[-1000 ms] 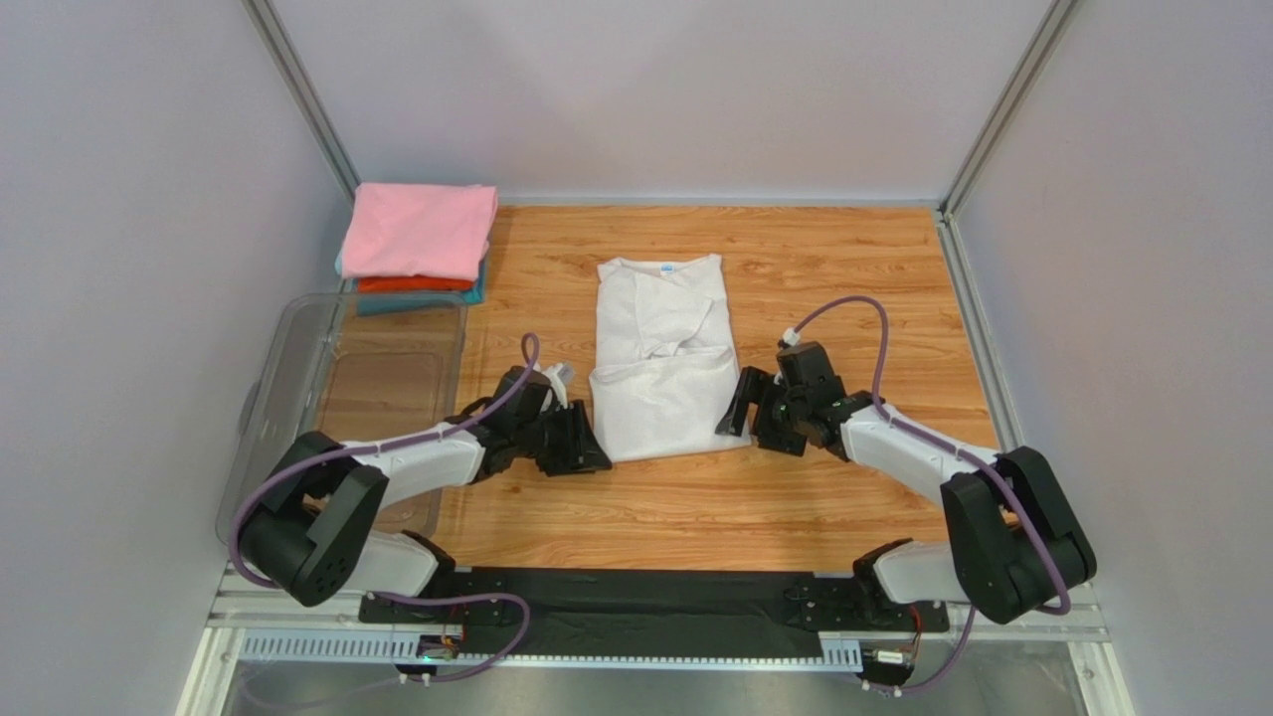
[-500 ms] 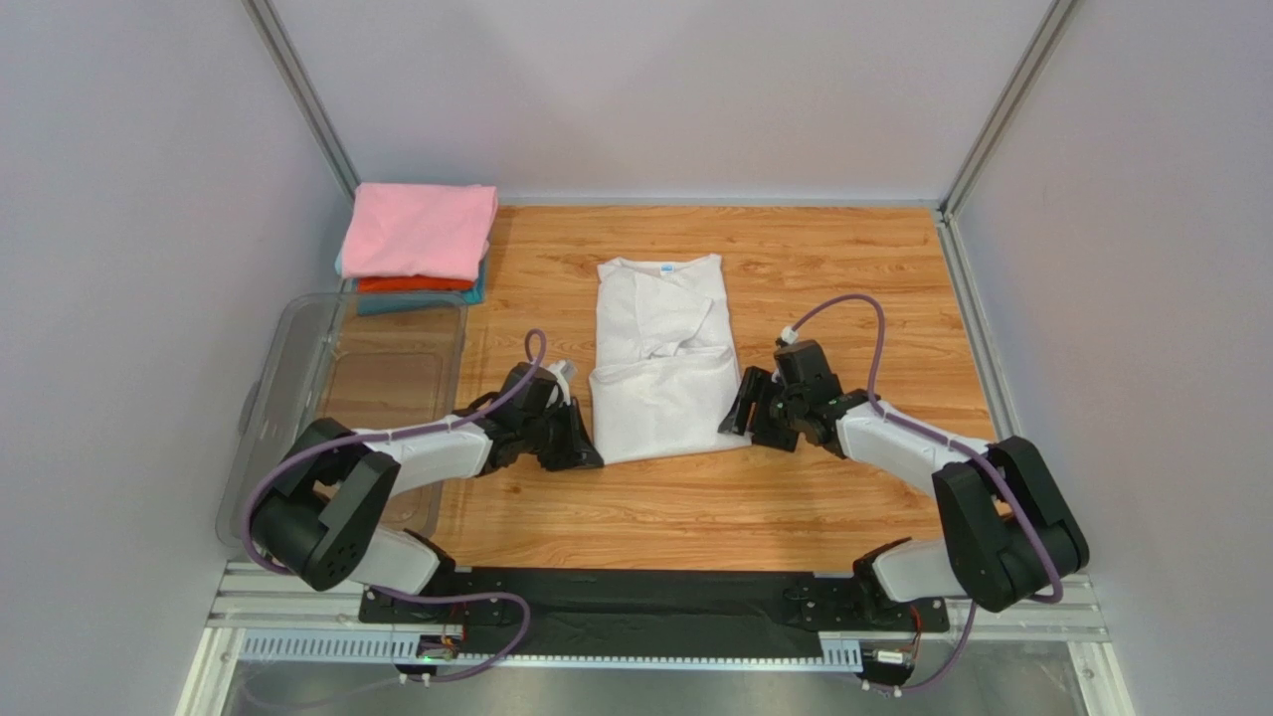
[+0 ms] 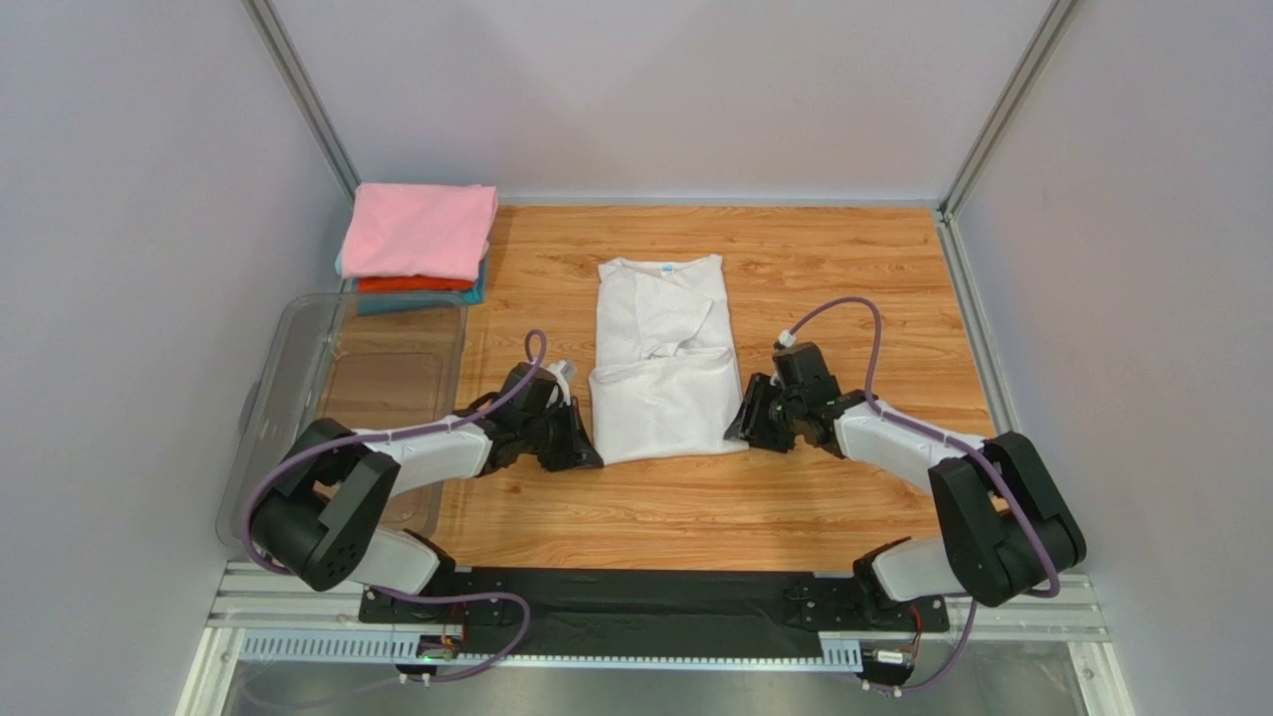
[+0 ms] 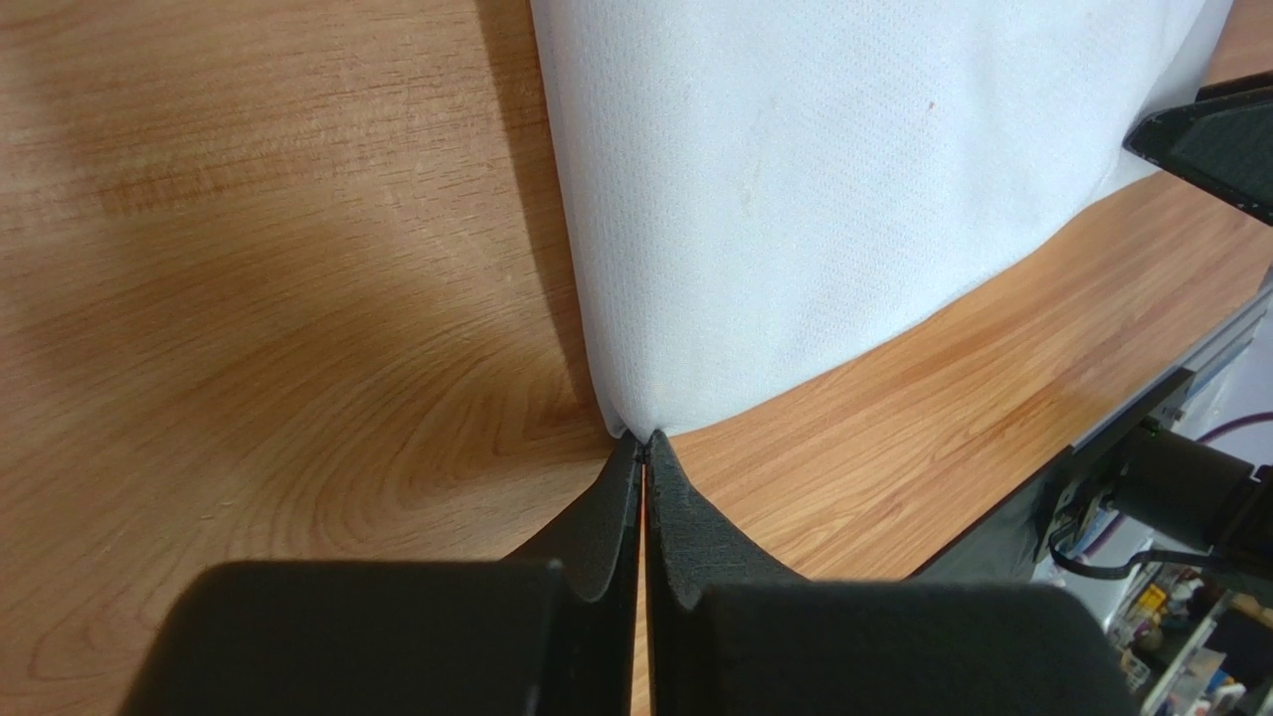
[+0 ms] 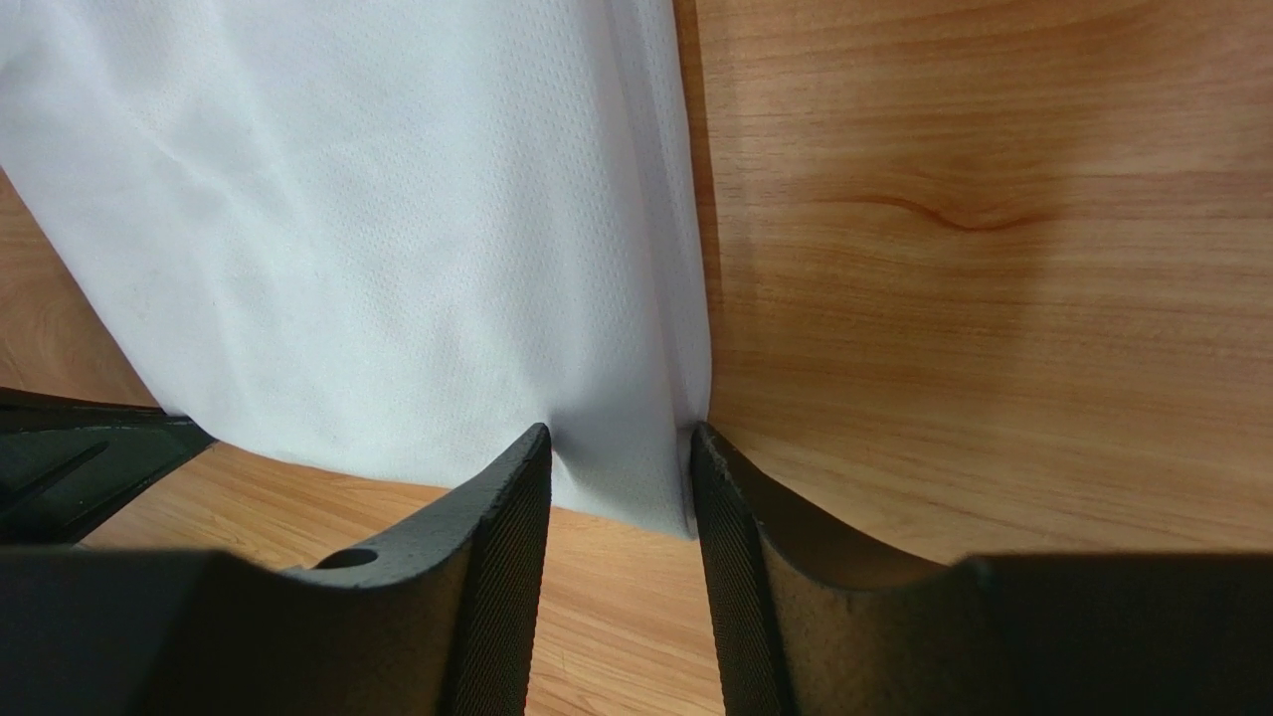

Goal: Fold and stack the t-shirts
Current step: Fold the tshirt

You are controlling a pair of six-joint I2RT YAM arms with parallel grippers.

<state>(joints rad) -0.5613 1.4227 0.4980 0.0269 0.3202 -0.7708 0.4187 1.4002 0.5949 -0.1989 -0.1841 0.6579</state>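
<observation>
Up top, from the camera above, the white t-shirt [image 3: 662, 358] lies flat in the middle of the wooden table [image 3: 852, 269]. It is folded into a long strip, with its neck toward the top of the frame. At the upper left sits a pile of folded shirts: a pink t-shirt [image 3: 419, 228] on top, an orange-red t-shirt [image 3: 414, 284] under it, and a teal t-shirt [image 3: 404, 303] at the bottom. A clear bin [image 3: 299, 373] stands just below the pile, at the left edge of the table. The left pincer [image 3: 580, 440] is at the lower left corner of the white shirt. The right pincer [image 3: 747, 421] is at its lower right corner.

Next, the left wrist camera. The white t-shirt [image 4: 837, 194] fills the upper right of the frame. The left pincer [image 4: 643, 443] is closed tight, and the very tip of the shirt's corner goes in between its black fingers [image 4: 598, 515]. Bare wood [image 4: 269, 299] is on the left.

Last, the right wrist camera. The white t-shirt [image 5: 374, 224] fills the upper left. The right pincer [image 5: 620, 448] is open. Its two fingers [image 5: 508, 552] stand apart, one on each side of the shirt's corner, with the cloth in the gap. Bare wood [image 5: 971, 224] is on the right.
</observation>
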